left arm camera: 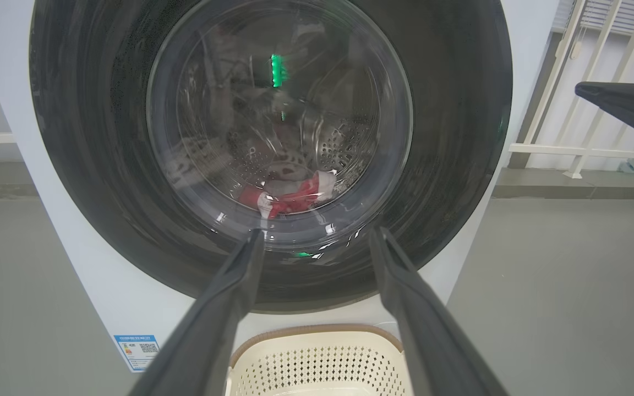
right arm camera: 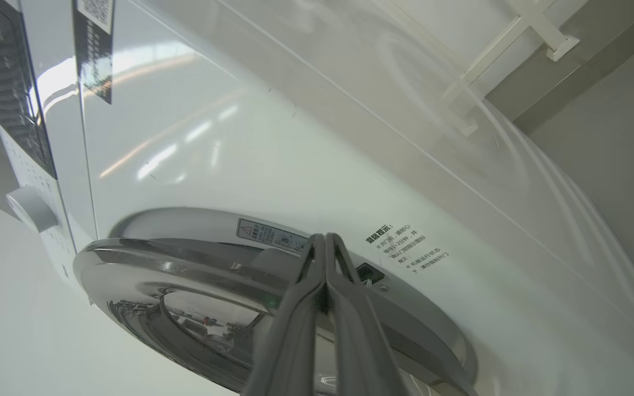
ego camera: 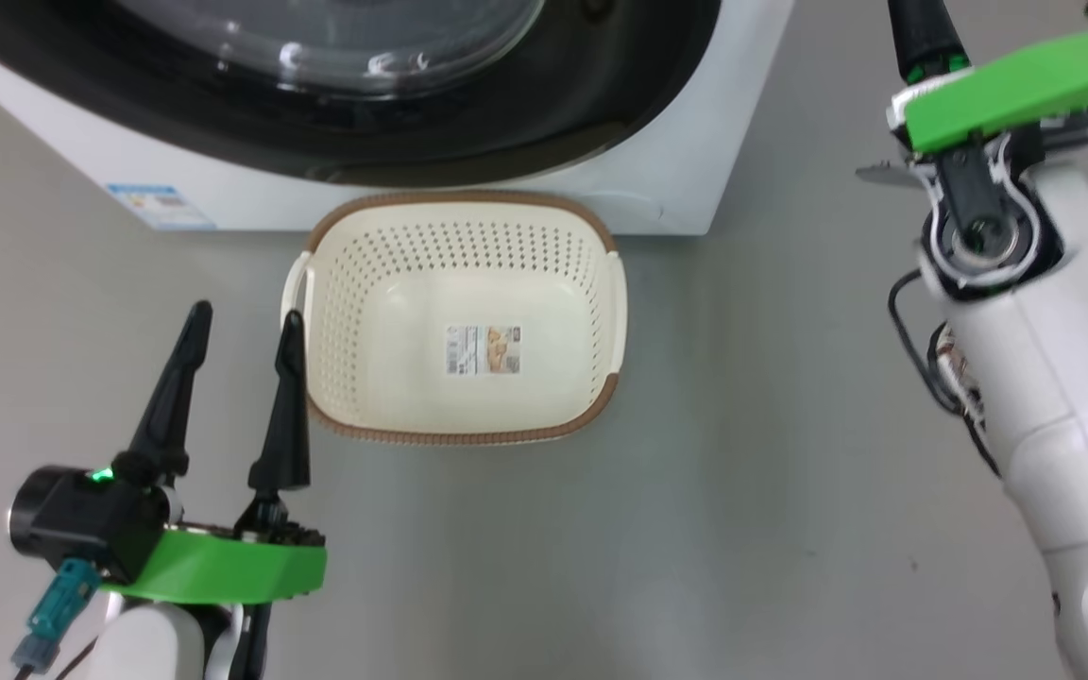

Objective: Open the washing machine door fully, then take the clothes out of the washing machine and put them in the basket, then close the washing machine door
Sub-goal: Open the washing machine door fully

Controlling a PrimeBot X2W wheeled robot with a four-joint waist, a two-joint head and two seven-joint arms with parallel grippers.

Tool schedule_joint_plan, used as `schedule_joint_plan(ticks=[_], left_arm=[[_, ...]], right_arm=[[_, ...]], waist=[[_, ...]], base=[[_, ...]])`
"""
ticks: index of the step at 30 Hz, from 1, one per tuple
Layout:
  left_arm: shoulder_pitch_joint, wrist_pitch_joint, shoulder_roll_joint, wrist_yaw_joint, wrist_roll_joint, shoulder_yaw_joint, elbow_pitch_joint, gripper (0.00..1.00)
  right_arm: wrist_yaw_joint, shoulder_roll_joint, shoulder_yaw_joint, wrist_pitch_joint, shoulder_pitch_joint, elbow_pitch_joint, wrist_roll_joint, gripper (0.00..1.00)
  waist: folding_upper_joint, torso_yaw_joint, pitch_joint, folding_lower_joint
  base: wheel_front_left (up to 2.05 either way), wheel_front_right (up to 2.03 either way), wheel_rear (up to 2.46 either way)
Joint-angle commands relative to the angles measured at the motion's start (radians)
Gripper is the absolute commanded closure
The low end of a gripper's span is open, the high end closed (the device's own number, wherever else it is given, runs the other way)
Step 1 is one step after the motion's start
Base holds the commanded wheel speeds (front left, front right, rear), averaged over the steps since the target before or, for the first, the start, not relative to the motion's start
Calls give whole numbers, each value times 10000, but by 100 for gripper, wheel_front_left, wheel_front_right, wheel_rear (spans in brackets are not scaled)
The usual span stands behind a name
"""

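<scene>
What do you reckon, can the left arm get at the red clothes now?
Probably not: the clothes lie behind the door, which looks shut. The left gripper is open, pointing at its glass.

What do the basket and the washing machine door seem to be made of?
Basket: likely moulded plastic, matte cream, punched with even holes, brown woven-look rim. Washing machine door: glossy black surround mirroring lights, probably plastic; clear bulging window, glass or plastic.

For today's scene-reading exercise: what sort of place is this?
Probably a laundry area: a white front-loading washing machine on a grey floor, a perforated basket before it, red clothes behind its glass door.
</scene>
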Motion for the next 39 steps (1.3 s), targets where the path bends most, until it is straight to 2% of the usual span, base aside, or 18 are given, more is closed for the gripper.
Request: schedule_joint_plan(ticks=[1, 7, 17, 32, 39], left_arm=[[-260, -74, 137, -56, -27, 266, -263, 0], [-662, -74, 125, -56, -126, 91, -236, 0], [-1075, -74, 120, -56, -388, -172, -132, 0], [-1396, -74, 119, -56, -508, -326, -75, 0], [-1444, -74, 118, -56, -445, -320, -13, 0]], right_arm=[[-7, 139, 183, 245, -283, -80, 204, 100], [-7, -38, 213, 1977, -1357, 650, 1528, 100], [-7, -464, 279, 4045, -2375, 1159, 2482, 100], [-7, -930, 257, 5562, -3511, 1783, 2823, 100], [-7, -1022, 420, 6714, -3468, 1546, 3035, 100]], waist=[[0, 293, 360, 0], [0, 579, 859, 0], [0, 984, 1415, 0], [0, 1401, 1986, 0], [0, 1413, 1984, 0]], base=[[0, 0, 0], [0, 0, 0], [0, 0, 0], [0, 0, 0], [0, 0, 0]])
